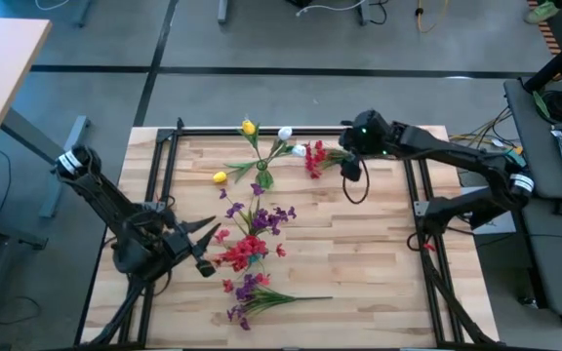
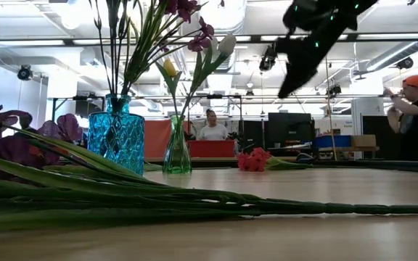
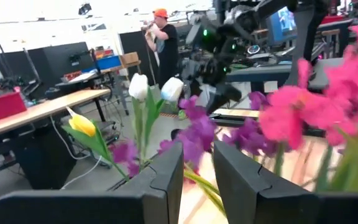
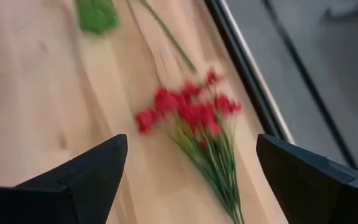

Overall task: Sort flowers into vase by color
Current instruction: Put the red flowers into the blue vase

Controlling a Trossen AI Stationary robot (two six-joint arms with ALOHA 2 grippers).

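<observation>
The right gripper hangs above the far part of the tabletop with its fingers spread wide and nothing between them. Its wrist view looks down at a slant on a red cluster lying flat on the wood, blooms toward the middle of the tabletop and green stems trailing toward the black frame rail at the edge. In the high view this same cluster sits just beside the gripper, near the far right corner.

The step in hand appears to be the pick-up of this red cluster. The next move calls for the gripper to come down over the thin stems rather than the blooms, and to close across them where they lie bunched together, since they fan apart toward the blooms.

Farther out, a green vase holds yellow and white buds, and a blue vase holds purple flowers; both stand upright toward the middle of the tabletop. Whichever vase is meant for red cannot be told from here.

The left gripper is high up at the near left, its fingers a little apart and empty, pointing at more red flowers and purple flowers that lie loose on the near half. Much of the sorting is still undone.
</observation>
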